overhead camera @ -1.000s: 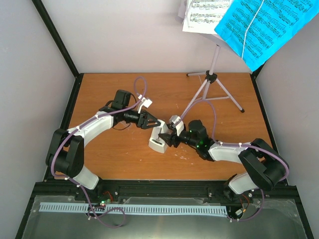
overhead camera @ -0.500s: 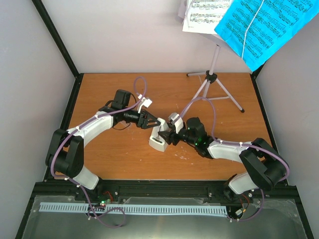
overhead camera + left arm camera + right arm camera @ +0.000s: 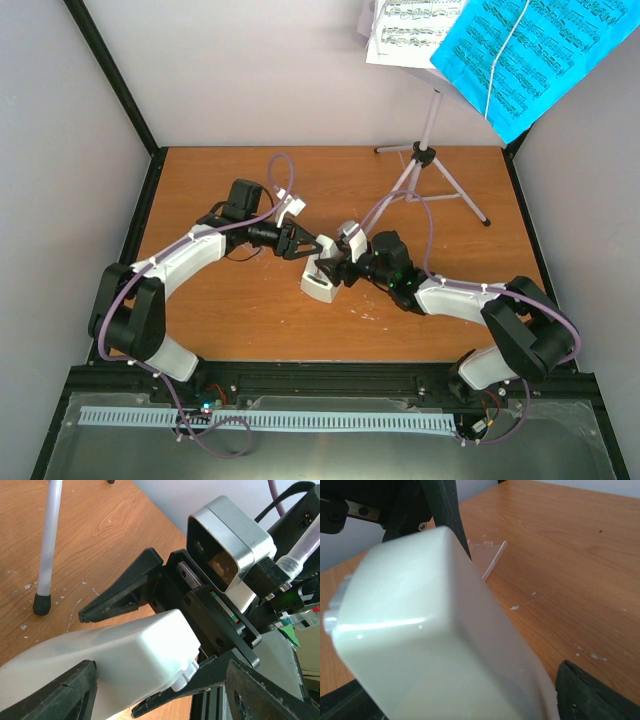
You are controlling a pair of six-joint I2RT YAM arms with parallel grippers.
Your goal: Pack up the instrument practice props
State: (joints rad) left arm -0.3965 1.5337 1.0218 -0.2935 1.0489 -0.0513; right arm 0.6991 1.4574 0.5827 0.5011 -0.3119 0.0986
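Two robot arms meet mid-table over a small white metronome (image 3: 320,280). The right gripper (image 3: 333,272) has its fingers open around the metronome's sides; the left gripper (image 3: 312,247) has its fingers spread open around its narrow top. A lilac music stand (image 3: 425,160) remains upright at the back, its sheet-music pages (image 3: 490,45) in place, so packing seems barely begun.

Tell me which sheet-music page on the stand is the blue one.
The bright-blue page is the one on the right, hanging toward the right wall. The white page beside it, on the left, is partly covered by the blue one's edge.
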